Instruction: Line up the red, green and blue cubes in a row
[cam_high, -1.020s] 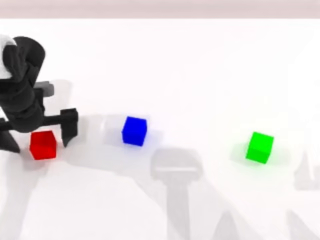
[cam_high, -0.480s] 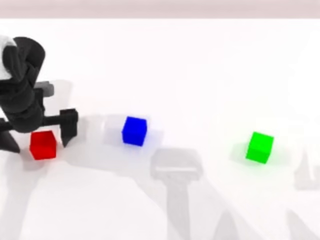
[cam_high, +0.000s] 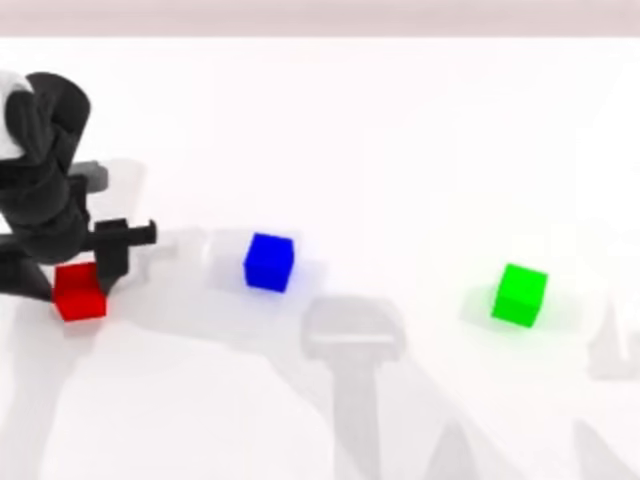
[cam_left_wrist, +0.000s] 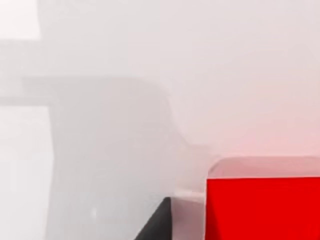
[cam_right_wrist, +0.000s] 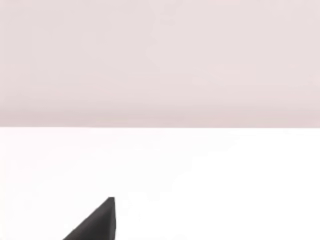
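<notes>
On the bench (cam_high: 400, 150), far left of the top view, the left arm's jaws (cam_high: 72, 268) sit over the red cube (cam_high: 79, 292), one finger each side & pressed in on it, so they look clamped on it. Cube lies directly between the jaws, no offset; it's a plain cube w/ no long axis. Left arm is by far the nearer. Blue cube (cam_high: 269, 262) is near centre-left, green cube (cam_high: 519, 294) well apart to the right, both free. Right arm isn't in the top view; only a dark finger tip (cam_right_wrist: 95, 222) shows in its wrist view, jaws' state can't tell. Vs 1 s ago: jaws were wide apart astride the cube, now drawn in; cube nudged slightly left.
</notes>
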